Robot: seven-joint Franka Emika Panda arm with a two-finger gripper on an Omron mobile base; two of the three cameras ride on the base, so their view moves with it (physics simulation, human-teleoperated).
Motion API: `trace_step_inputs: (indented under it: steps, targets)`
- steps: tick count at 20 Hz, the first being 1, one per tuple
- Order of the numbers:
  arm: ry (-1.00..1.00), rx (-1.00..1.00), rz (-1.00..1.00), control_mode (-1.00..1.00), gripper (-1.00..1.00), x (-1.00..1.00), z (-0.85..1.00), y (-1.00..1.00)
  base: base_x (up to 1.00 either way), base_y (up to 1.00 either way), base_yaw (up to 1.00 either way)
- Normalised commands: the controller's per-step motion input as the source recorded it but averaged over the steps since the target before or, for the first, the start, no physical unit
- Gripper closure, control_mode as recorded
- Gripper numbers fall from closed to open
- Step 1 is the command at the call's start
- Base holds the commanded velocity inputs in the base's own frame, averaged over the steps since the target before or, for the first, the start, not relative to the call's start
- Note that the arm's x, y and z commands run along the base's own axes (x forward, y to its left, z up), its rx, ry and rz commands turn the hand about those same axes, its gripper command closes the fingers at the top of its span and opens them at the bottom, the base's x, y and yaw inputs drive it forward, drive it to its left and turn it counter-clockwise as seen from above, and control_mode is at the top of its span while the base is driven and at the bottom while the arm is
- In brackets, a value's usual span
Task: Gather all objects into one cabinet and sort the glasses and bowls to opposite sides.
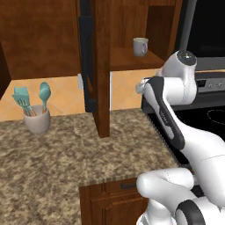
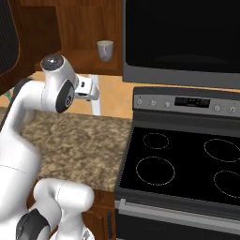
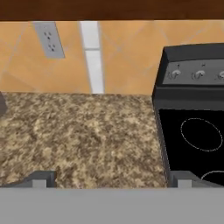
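Now between picks | hand [image 3: 109, 181] spread apart, empty, low over table [image 3: 78, 140] beside stove [image 3: 192, 131] | grey mug [image 1: 140, 46] upright near shelf's [image 1: 127, 61] front edge in open cabinet | next: locate another cup, likely needs reach or drive.

A grey mug [image 2: 105, 49] stands upright on the cabinet shelf [image 2: 79, 60].

A mug [image 1: 140, 46] stands on the shelf [image 1: 132, 60] of the open cabinet, above the tabletop [image 1: 66, 149]. A utensil holder [image 1: 37, 119] sits on the tabletop at the left, against the wall. The stove [image 2: 183, 164] adjoins the tabletop on the right. An outlet [image 3: 49, 40] is on the wall behind the tabletop.
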Motion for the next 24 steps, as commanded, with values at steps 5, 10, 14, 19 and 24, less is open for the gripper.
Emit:
trace_step_inputs:
  steps: [5,10,14,19,24]
  targets:
    - [-0.56,0.02,0.04,-1.0,-1.0,0.42,0.5,-0.1,0.0,0.0,0.0]
    - [-0.23,0.05,0.01,-1.0,-1.0,0.78,0.58,-0.05,0.0,0.0,0.0]
    - [-0.03,0.01,-0.05,-1.0,-1.0,0.82,0.67,0.0,0.0,0.0,0.0]
    - [0.0,0.0,-0.12,-1.0,-1.0,0.64,0.66,0.0,0.0,0.0,0.0]
    - [0.01,0.0,-0.02,-1.0,-1.0,0.11,0.02,0.05,0.0,0.0,0.0]
